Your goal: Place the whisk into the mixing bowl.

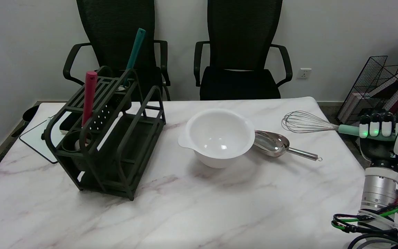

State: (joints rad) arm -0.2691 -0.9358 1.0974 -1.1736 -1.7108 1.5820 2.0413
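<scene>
Bench (192,207): white marbled top, carrying the rack, bowl and scoop. Hazard: the whisk is held at the far right edge, so a slip there likely sends it onto the top or across its edge.

Rack (116,152): dark green, open-framed, left of centre, with a red-handled tool (89,93) and a teal-handled tool (135,52) standing in it. Well apart from the whisk's likely path; low risk.

Mixing bowl (219,138): white, upright, empty, mid-bench. It looks light; a whisk head knocking the rim could push or tip it. The long handle may also lever over the rim if released too near the edge.

Right hand (380,133): at the far right, fingers wrapped round the whisk's handle. The grip sits close to the wire head.

Whisk (306,122): wire head pointing left, pale green handle, roughly level, raised above the bench, well right of the bowl.

Scoop (275,143): steel, lying just beside the bowl's right side, directly under the approach. A low pass could snag the wires on it or shove it into the bowl.
</scene>
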